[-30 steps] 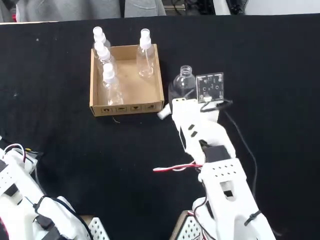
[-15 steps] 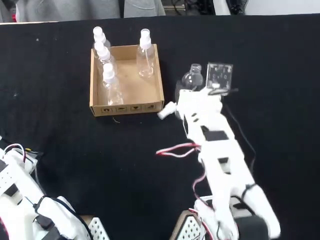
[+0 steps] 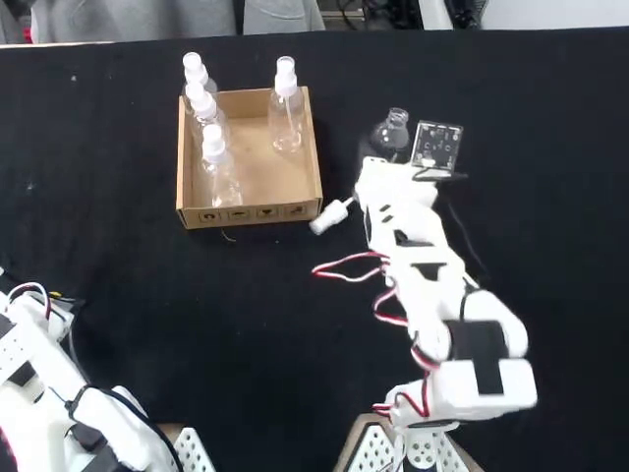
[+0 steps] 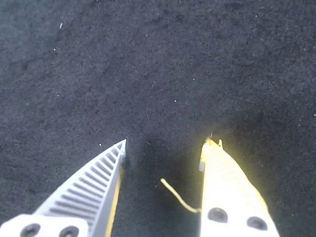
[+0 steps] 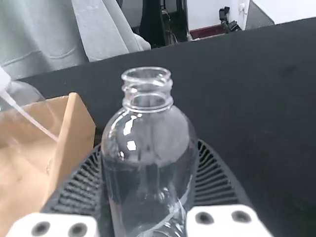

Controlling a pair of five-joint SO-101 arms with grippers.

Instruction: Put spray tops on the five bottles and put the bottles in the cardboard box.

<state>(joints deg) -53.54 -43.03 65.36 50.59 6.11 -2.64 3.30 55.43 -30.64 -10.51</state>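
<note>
My right gripper [image 3: 385,157] is shut on an uncapped clear bottle [image 3: 390,136], held right of the cardboard box [image 3: 187,187]; in the right wrist view the open-necked bottle [image 5: 148,153] stands between the ribbed fingers [image 5: 212,173]. A loose white spray top [image 3: 330,217] lies on the black table just off the box's near right corner. Three capped bottles stand inside the box [image 3: 220,167] [image 3: 205,111] [image 3: 286,106], and another [image 3: 195,73] at its far right corner. My left gripper [image 4: 165,148] hangs open over bare black cloth, near the table's front left.
The box's cardboard wall [image 5: 69,133] is close beside the held bottle. A small square board [image 3: 438,146] sits at the right arm's wrist. Red and white wires [image 3: 344,267] loop off the right arm. Grey fabric lies beyond the table's far edge.
The right arm has stretched farther out, carrying the uncapped bottle to the right, away from the box corner. The loose spray top still lies by the box. The left arm has not moved.
</note>
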